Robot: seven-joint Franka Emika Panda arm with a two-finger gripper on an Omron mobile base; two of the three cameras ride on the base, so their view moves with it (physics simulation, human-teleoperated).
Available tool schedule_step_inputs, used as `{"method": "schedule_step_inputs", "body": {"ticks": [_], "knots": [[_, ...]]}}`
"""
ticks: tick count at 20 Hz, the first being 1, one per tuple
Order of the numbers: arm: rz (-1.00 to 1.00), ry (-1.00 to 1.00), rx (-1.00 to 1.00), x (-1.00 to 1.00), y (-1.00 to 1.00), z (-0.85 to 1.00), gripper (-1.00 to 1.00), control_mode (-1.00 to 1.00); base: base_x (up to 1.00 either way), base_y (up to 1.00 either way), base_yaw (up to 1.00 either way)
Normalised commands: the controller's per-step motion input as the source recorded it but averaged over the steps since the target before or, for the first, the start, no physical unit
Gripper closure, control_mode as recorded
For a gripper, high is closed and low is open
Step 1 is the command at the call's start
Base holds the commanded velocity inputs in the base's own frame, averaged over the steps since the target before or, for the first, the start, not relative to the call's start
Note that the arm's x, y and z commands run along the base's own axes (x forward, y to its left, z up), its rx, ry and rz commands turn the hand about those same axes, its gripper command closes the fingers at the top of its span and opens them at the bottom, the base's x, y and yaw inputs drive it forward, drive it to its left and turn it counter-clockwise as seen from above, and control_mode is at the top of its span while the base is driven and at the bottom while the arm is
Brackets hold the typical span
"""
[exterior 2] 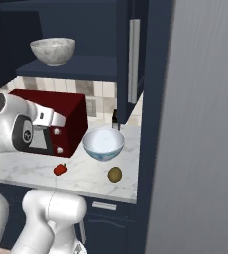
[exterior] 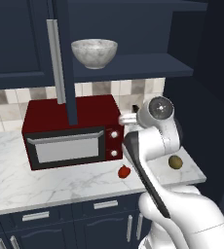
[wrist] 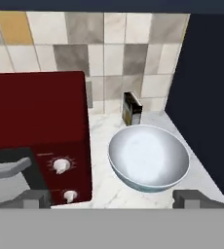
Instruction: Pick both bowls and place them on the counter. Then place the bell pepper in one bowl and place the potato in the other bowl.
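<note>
The grey-white marbled bowl [exterior: 94,52] [exterior 2: 52,50] stands on the open cabinet's shelf above the microwave. On the counter [exterior: 36,180] [exterior 2: 86,173] [wrist: 104,131] sits the white bowl with blue patterning [exterior 2: 103,143] [wrist: 149,163], right of the microwave. In front of it lie the red bell pepper [exterior: 124,171] [exterior 2: 60,169] and the brown potato [exterior: 176,162] [exterior 2: 115,174], both on the bare marble. My gripper [wrist: 113,199] hangs above and short of the blue-patterned bowl, open wide, nothing between its fingertips [wrist: 189,198]. The arm hides that bowl in the left base view.
A dark red microwave [exterior: 70,131] [exterior 2: 56,119] [wrist: 36,126] takes up the counter's left. A small dark box [wrist: 132,108] leans at the tiled backsplash. The open cabinet door [exterior: 55,61] [exterior 2: 133,59] hangs over the counter. A tall navy panel [wrist: 206,97] bounds the right end.
</note>
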Motion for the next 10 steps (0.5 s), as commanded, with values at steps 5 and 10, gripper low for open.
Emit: {"method": "schedule_step_inputs", "body": {"ticks": [5,10], "knots": [[-0.13,-0.05,0.25,0.21,0.0,0.61,-1.0,-1.0,0.0,0.0,0.0],[-0.05,0.0,0.26,0.11,0.0,0.7,-1.0,-1.0,0.0,0.0,0.0]]}}
